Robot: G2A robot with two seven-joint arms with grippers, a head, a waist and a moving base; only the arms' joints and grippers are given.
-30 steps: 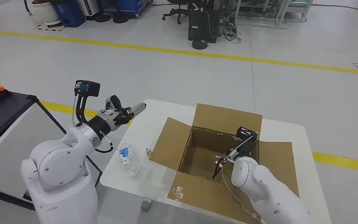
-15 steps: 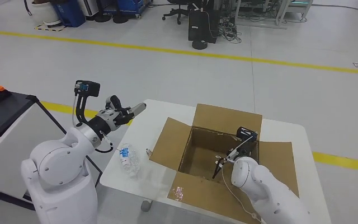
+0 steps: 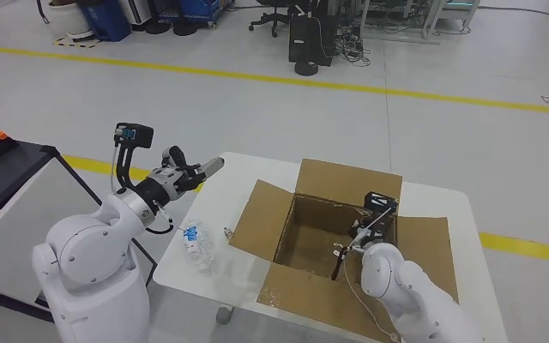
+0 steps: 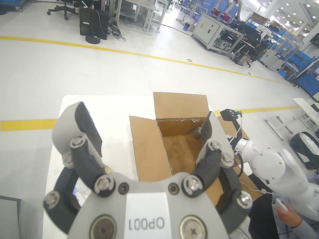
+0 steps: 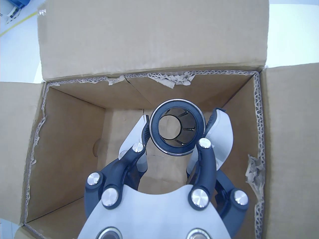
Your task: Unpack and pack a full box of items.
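The white table (image 3: 249, 171) is seen in the lower middle of the top view. The brown box (image 3: 347, 182) is set on it, toward the right, with all four flaps folded out. The cardboard is stiff, but the torn edges are soft and would rip more if they were caught.

The left gripper (image 4: 144, 115) is held up in the air over the left end of the table. Its fingers are spread wide and nothing is held. A white label with print is stuck on its base.

The right gripper (image 5: 178, 130) is reached down inside the box. Its fingers are pressed on the two round sides of a metal tube (image 5: 155, 128), in the middle of the right wrist view. The tube is held above the box floor, open end up.

A clear bottle (image 3: 196, 243) is laid on its side at the lower left of the table, just beside the box. It is likely light and crinkly, best taken around its middle.

The tube is likely hard, smooth and heavy for its size, so it could slip. A firm squeeze on its sides is called for. Small balls are seen inside. No writing can be made out on it.
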